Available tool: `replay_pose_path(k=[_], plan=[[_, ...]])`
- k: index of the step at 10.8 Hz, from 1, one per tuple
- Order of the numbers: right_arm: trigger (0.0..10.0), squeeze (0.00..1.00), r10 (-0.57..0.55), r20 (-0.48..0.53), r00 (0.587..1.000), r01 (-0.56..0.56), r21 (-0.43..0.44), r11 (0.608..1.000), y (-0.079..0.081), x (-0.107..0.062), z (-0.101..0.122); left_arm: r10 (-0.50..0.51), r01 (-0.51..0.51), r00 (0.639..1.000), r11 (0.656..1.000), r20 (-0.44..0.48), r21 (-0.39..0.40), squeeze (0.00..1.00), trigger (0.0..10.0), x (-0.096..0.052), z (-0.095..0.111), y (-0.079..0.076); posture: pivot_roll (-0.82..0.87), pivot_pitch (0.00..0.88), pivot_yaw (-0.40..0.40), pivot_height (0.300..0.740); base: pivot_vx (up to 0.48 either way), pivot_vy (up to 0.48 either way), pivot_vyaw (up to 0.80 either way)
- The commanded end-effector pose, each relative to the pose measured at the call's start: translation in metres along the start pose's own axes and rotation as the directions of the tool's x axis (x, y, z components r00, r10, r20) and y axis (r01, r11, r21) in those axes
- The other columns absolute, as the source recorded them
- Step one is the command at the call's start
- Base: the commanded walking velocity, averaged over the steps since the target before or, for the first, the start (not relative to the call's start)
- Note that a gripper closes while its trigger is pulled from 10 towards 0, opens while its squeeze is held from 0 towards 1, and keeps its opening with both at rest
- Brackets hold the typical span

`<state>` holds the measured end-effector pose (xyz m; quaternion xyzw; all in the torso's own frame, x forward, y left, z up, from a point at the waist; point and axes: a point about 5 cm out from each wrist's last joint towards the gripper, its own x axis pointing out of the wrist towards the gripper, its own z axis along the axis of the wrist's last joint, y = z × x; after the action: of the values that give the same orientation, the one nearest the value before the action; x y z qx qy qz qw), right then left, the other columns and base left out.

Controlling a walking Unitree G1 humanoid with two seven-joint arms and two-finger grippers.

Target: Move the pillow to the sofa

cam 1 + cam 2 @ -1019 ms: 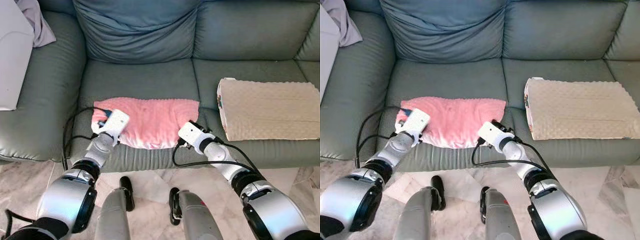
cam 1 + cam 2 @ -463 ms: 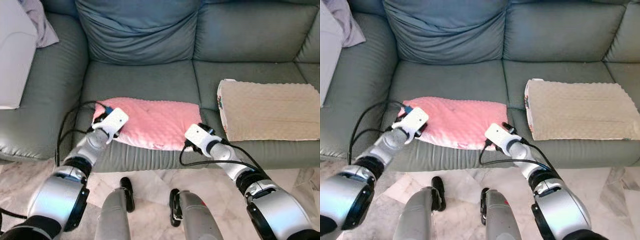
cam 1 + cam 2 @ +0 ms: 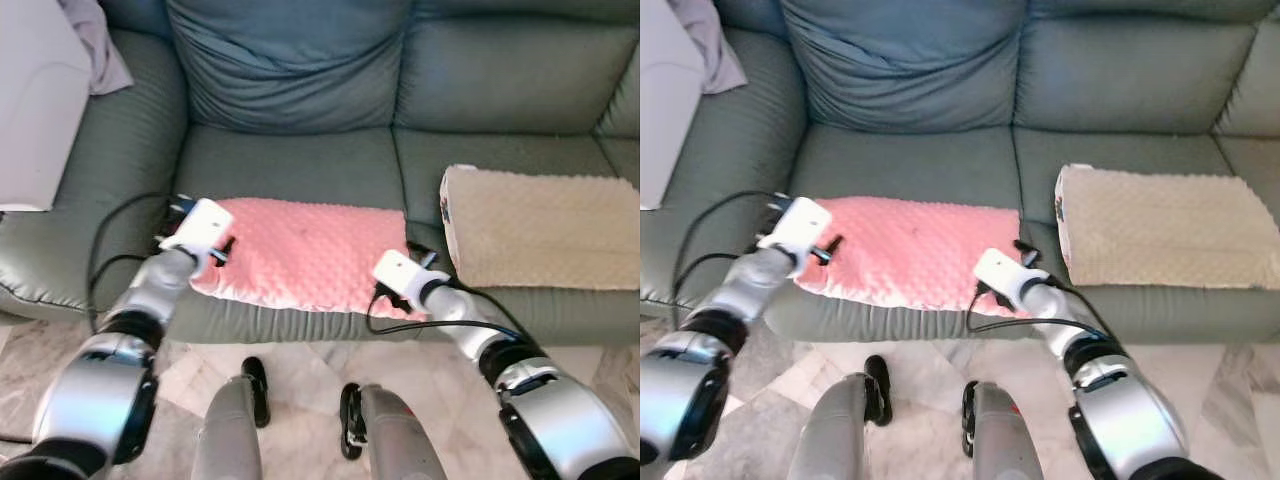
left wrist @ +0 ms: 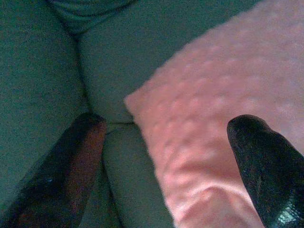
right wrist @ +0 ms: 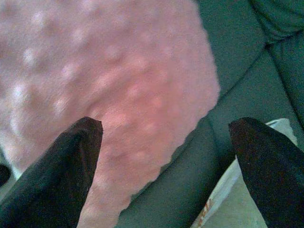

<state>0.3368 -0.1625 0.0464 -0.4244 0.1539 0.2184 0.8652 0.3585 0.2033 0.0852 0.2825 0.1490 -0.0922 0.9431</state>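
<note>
We are resting our spread left hand [image 4: 166, 156] and right hand [image 5: 166, 161] at the ends of the bumpy pink fabric pillow [image 3: 305, 255], seemingly released, lying on the grey-green leather sofa [image 3: 290, 160] above pale marble floor [image 3: 300, 365].

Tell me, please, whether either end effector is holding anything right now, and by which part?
Nothing is held: both end effectors, left and right, are open at the pink pillow's front corners.
</note>
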Motion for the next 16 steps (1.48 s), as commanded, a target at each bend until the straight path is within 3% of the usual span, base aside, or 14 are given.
replay_pose_path(k=[1,3,4,5,6,7,8,10,13,16], plan=[[10.0,1.00,0.004,0.017,1.000,-0.004,0.044,0.999,0.002,-0.001,0.000,0.008,-0.008,1.000,0.999,-0.013,-0.035,1.00,10.0,-0.004,-0.010,0.001,-0.01,0.172,-0.017,0.740,0.000,0.000,0.00],[10.0,1.00,0.023,0.139,0.990,-0.053,0.220,0.974,0.004,-0.001,0.015,0.021,-0.015,0.999,0.990,0.036,-0.144,1.00,10.0,-0.009,-0.010,0.004,-0.01,0.163,-0.014,0.740,0.000,0.000,0.00],[10.0,1.00,0.044,0.175,0.983,-0.096,0.298,0.950,0.007,-0.005,0.013,-0.001,0.003,1.000,0.991,0.018,-0.135,1.00,10.0,-0.015,-0.020,0.001,-0.01,0.162,-0.014,0.740,0.000,0.000,0.00],[10.0,1.00,0.066,0.247,0.967,-0.170,0.427,0.888,0.010,-0.011,0.015,-0.043,0.043,0.999,0.990,0.008,-0.136,1.00,10.0,-0.021,-0.030,-0.007,-0.02,0.166,-0.008,0.740,0.000,0.000,0.00],[10.0,1.00,0.107,0.293,0.950,-0.239,0.465,0.853,0.015,-0.014,0.018,-0.042,0.041,0.999,0.989,-0.003,-0.139,1.00,10.0,-0.024,-0.034,-0.008,-0.03,0.176,-0.005,0.740,0.000,0.000,0.00],[10.0,1.00,0.207,0.372,0.905,-0.368,0.440,0.819,0.028,-0.022,0.028,-0.055,0.051,0.998,0.987,-0.018,-0.155,0.96,10.0,-0.027,-0.039,-0.008,-0.03,0.179,-0.004,0.740,0.000,0.000,0.00],[10.0,1.00,0.332,0.349,0.876,-0.461,0.406,0.789,0.043,-0.025,0.026,-0.097,0.087,0.993,0.988,-0.068,-0.126,0.36,10.0,-0.031,-0.048,-0.010,-0.02,0.184,-0.007,0.740,0.000,0.000,0.00],[10.0,1.00,0.416,0.251,0.874,-0.486,0.428,0.762,0.051,-0.022,0.011,-0.180,0.163,0.976,0.977,-0.120,-0.140,0.00,10.0,-0.039,-0.057,-0.017,0.00,0.194,-0.016,0.740,0.000,0.000,0.00],[10.0,1.00,0.562,0.180,0.807,-0.574,0.459,0.678,0.072,-0.029,0.009,-0.233,0.212,0.962,0.967,-0.145,-0.144,0.00,10.0,-0.053,-0.063,-0.019,0.02,0.228,-0.022,0.740,0.000,0.000,0.00],[10.0,1.00,0.617,0.130,0.776,-0.600,0.454,0.659,0.073,-0.041,-0.006,-0.233,0.212,0.962,0.966,-0.140,-0.150,0.00,10.0,-0.054,-0.059,-0.019,0.01,0.263,-0.013,0.740,0.000,0.000,0.00]])
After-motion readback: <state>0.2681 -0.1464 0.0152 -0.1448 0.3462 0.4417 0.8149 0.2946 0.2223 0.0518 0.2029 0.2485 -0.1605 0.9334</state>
